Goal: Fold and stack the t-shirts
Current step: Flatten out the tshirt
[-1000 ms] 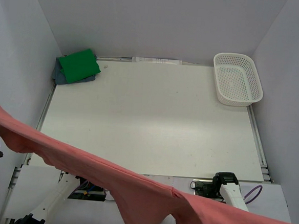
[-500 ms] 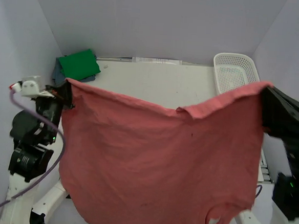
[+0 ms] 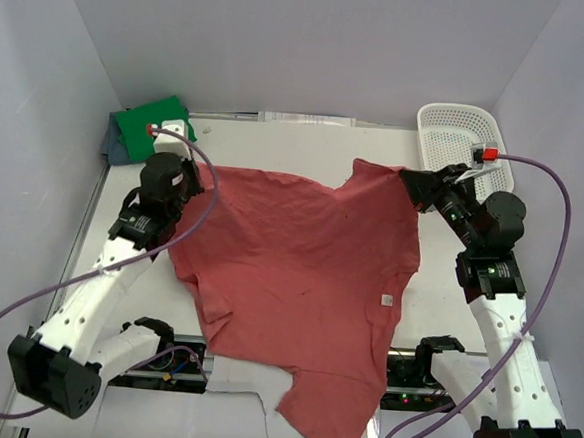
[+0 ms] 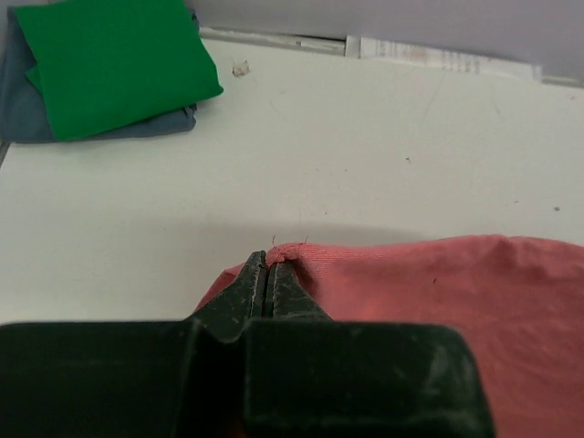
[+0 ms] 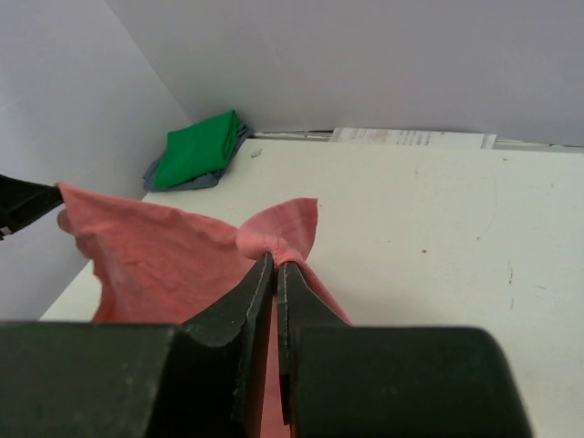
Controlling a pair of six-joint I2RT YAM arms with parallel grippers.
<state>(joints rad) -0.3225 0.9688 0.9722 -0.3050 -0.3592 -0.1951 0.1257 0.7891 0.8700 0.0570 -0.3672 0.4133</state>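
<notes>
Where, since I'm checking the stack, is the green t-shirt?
In the top view, the green t-shirt lies folded atop the blue-grey t-shirt at the far-left corner of the table.

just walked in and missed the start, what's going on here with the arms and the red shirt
Two robot arms hold a brick-red t-shirt spread over the white table. The left gripper is shut on one far corner, the right gripper on the other, and the near end hangs over the table's front edge. A green t-shirt lies folded on a blue-grey t-shirt in the far left corner; a white basket sits far right.
</notes>
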